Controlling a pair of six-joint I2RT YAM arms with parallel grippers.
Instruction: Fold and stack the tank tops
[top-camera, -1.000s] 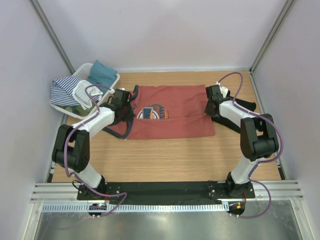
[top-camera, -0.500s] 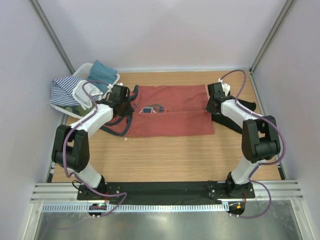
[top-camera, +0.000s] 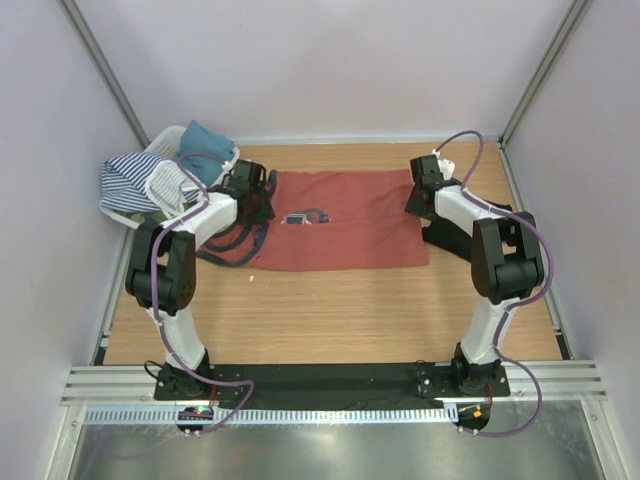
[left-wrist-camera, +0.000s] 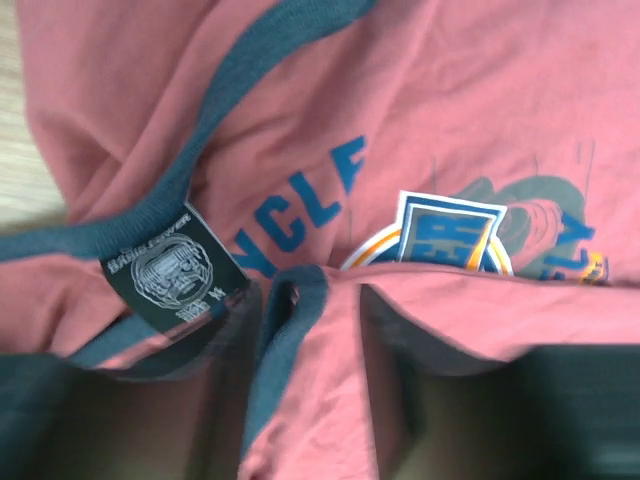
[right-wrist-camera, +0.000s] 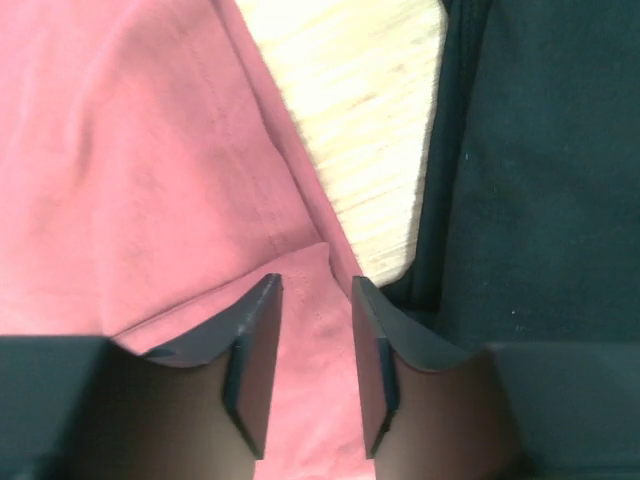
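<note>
The rust-red tank top (top-camera: 345, 225) lies folded across the back half of the table, its navy-edged straps (top-camera: 235, 243) trailing off to the left. My left gripper (top-camera: 258, 195) is at the fold's left end. In the left wrist view its jaws (left-wrist-camera: 312, 330) stand apart over slack red cloth and navy edging (left-wrist-camera: 285, 330), beside the black neck label (left-wrist-camera: 170, 275). My right gripper (top-camera: 420, 195) is at the right end, open (right-wrist-camera: 315, 300), with the red hem (right-wrist-camera: 310, 400) loose between its fingers. The black tank top (top-camera: 440, 240) (right-wrist-camera: 540, 180) lies crumpled to the right, partly under that arm.
A white basket (top-camera: 222, 158) at the back left holds a striped cloth (top-camera: 125, 180) and a teal one (top-camera: 205, 140). Bare wood table (top-camera: 330, 310) stretches in front of the red top. Walls close in on both sides.
Both grippers carried the near edge of the red top toward the back, narrowing it into a folded band. Both sets of jaws were shut on the cloth and have now parted.
</note>
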